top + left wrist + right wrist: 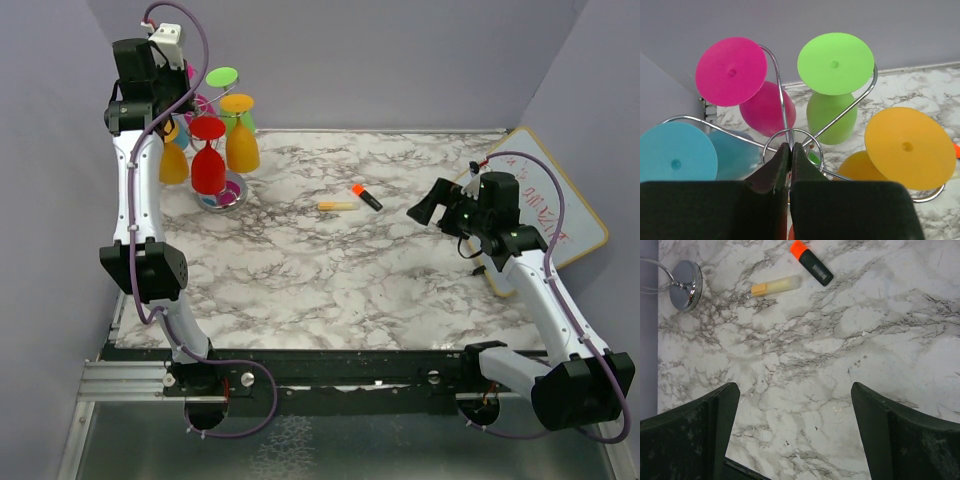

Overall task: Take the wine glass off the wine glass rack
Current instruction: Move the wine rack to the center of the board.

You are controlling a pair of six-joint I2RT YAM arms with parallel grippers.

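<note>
At the worktop's (330,270) far left corner, the wine glass rack (224,196) is standing upright, its stem vertical. Wine glasses are hanging from it with long axes vertical, feet up and bowls down, the red wine glass (208,160) nearest. The left tool (790,146) is sitting fully closed over the rack's top ring; whether it is pinching anything is unclear. The right tool (794,386) is hanging wide open and empty.

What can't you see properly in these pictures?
Left wrist view: the shut left hand covers whatever might be pinched between its fingers.
Top view: the left arm mostly hides the top of the rack, the pink glass and the blue glass.
Right wrist view: only the rack's base shows; the edge cuts the rest off.
</note>
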